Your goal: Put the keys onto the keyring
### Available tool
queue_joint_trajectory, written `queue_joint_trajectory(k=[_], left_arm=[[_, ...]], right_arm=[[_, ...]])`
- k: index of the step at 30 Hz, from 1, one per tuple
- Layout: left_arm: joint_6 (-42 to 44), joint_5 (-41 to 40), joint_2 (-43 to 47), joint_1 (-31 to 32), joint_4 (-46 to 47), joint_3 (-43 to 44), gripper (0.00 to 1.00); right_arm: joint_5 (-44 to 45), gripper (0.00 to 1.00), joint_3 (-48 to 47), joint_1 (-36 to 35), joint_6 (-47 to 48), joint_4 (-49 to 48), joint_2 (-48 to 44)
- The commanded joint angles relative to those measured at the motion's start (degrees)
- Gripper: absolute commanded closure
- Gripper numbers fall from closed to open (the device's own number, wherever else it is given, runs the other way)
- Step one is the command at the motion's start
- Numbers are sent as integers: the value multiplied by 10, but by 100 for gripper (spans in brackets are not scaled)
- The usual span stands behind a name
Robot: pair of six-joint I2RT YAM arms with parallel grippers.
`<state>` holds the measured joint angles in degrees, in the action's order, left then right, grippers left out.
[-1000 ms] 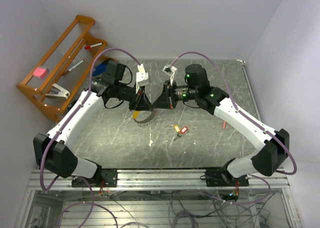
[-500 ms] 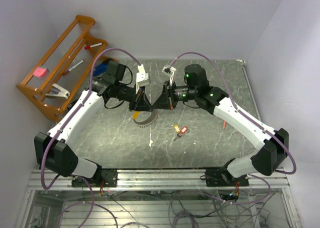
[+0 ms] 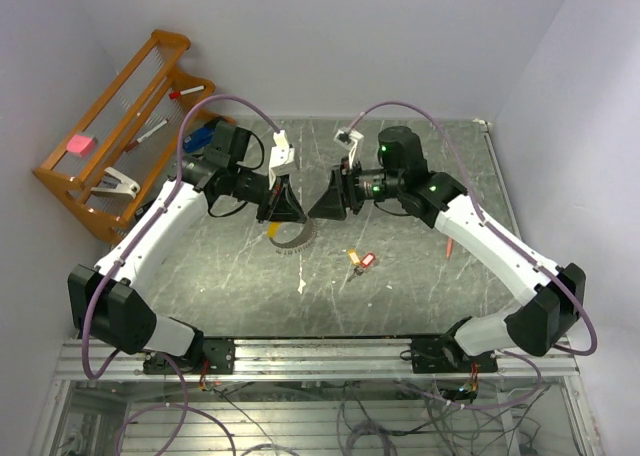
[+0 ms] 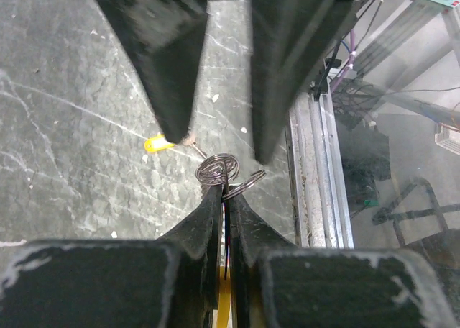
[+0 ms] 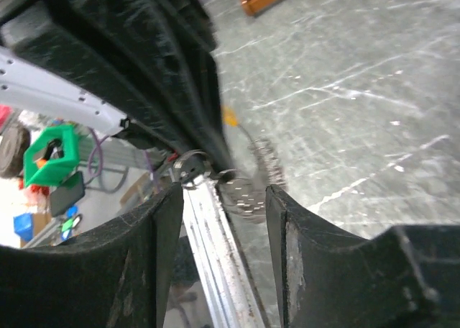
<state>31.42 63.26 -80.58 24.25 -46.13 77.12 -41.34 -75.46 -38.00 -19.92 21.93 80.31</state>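
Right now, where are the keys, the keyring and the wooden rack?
keys (image 3: pixel 366 261), top view, on the red head.
keyring (image 3: pixel 296 242), top view, on its beaded arc.
wooden rack (image 3: pixel 165 41), top view, on its top rail.

We see the left gripper (image 3: pixel 296 216) and the right gripper (image 3: pixel 316 213) point at each other, tips close, over the grey table (image 3: pixel 420 276). The keyring (image 3: pixel 294 240) with its yellow tag (image 3: pixel 272 231) is just under them. The keys (image 3: pixel 359 259) lie near, to the right, one yellow, one red.
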Motion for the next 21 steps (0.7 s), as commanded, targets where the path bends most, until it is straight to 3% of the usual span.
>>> queue_joint_trajectory(k=[1,5,12,16,21], left_arm=[[23,56,14,-2,-6,21,93],[26,64,13,-3,-12,22,93],[-28,59,16,-20,29,-2,93],[-49,28,10,-32,40,-8,93],[-96,8,-1,-46,69,-18,93]], right_arm=[[28,49,-18,36,13,24,-23],[64,47,-26,74,21,39,-41],[255,45,16,117,68,117,-75],[256,51,52,117,45,232,-22],[276,60,123,116,-10,262,-4]])
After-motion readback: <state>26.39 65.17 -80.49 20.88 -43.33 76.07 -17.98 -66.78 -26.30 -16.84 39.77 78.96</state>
